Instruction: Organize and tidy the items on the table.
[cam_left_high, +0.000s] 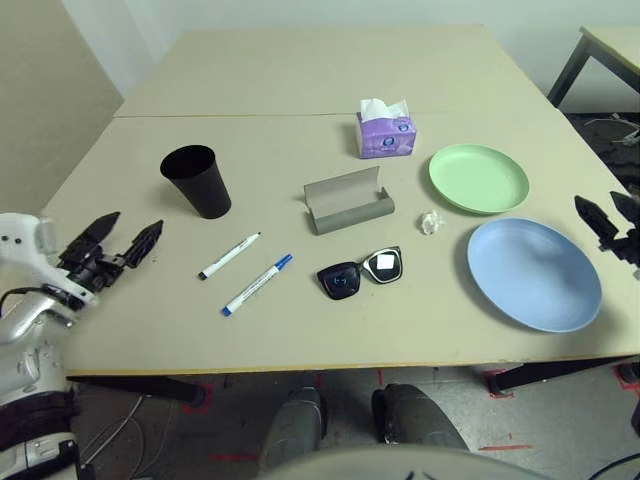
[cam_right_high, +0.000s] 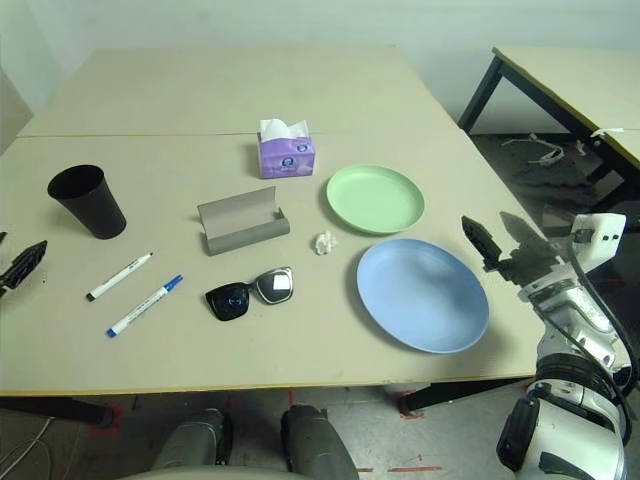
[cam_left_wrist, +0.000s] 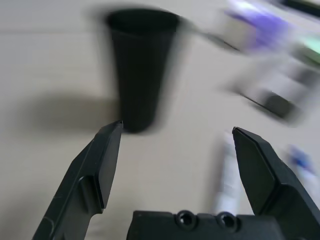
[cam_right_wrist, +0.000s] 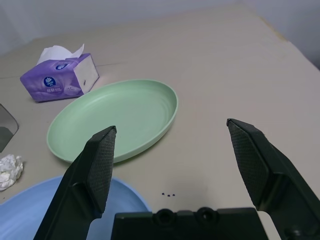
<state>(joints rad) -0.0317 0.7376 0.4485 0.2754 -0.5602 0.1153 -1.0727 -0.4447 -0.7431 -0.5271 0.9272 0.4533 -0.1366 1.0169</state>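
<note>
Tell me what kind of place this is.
Probably a lab or test room: plain beige table set with staged items, red tape marks on the floor, loose cables beside a second table.

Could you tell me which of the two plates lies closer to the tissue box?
The green plate. It lies just to the right of the purple tissue box, while the blue plate sits nearer the table's front edge, beyond the paper wad.
</note>
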